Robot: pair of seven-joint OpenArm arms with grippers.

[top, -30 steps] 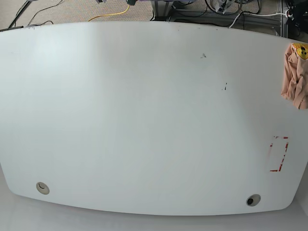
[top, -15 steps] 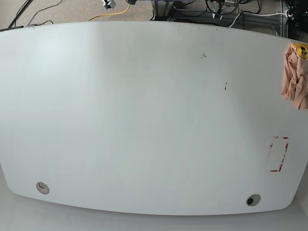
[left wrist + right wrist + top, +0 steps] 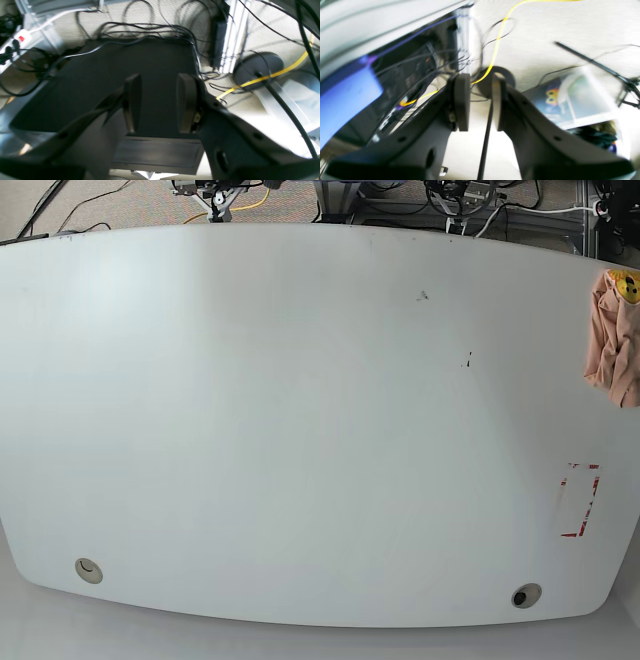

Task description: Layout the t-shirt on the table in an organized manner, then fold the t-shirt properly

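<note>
On my base view, going from the left, I see a grommet hole (image 3: pixel 88 570) near the front left corner of the table (image 3: pixel 300 420). At the far edge, top left, the right gripper (image 3: pixel 213 192) just pokes into view beyond the tabletop. On its wrist camera, the right gripper (image 3: pixel 480 100) has its fingers apart with nothing between them; a yellow cable (image 3: pixel 500 32) and blurred floor clutter lie behind.

Further right, small dark specks (image 3: pixel 423 296) mark the white surface. The left gripper (image 3: pixel 460 192) shows at the far edge, also off the table. On its wrist camera, the left gripper (image 3: pixel 157 102) is partly open and empty, over a dark box (image 3: pixel 140 75) and tangled wires on the floor.

Near the front right sits the second hole (image 3: pixel 525 595), with the red-tape mark (image 3: pixel 580 500) above it. The t-shirt (image 3: pixel 612 345) is bunched up at the right edge of the table, partly out of frame, with a yellow item (image 3: pixel 626 284) at its top.
</note>
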